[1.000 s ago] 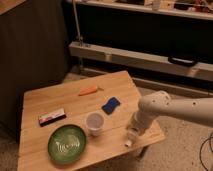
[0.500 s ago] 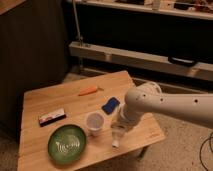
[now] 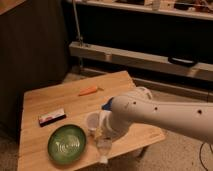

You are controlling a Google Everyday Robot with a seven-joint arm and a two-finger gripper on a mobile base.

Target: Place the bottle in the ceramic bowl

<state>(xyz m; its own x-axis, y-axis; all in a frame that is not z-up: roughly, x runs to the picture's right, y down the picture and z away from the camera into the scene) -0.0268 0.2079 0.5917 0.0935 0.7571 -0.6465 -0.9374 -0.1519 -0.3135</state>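
Observation:
The ceramic bowl point(image 3: 67, 144) is a wide, dark green dish with pale rings inside, standing at the front left of the wooden table point(image 3: 45, 97). The bottle point(image 3: 104, 148) is small and whitish and hangs cap down just right of the bowl's rim, over the table's front edge. My gripper point(image 3: 101, 134) is shut on the bottle's upper end, at the tip of the thick white arm point(image 3: 160, 116) that reaches in from the right. The arm hides part of the table behind it.
A whitish translucent cup point(image 3: 92, 121) stands just behind the gripper. A flat black-and-white box point(image 3: 52, 117) lies behind the bowl on the left. An orange carrot point(image 3: 88, 91) lies at the back, and a blue object point(image 3: 106, 105) peeks out from behind the arm.
The arm has swung left along the table's front edge with the bottle, from the right corner to just beside the bowl. The bottle stays hanging cap down.

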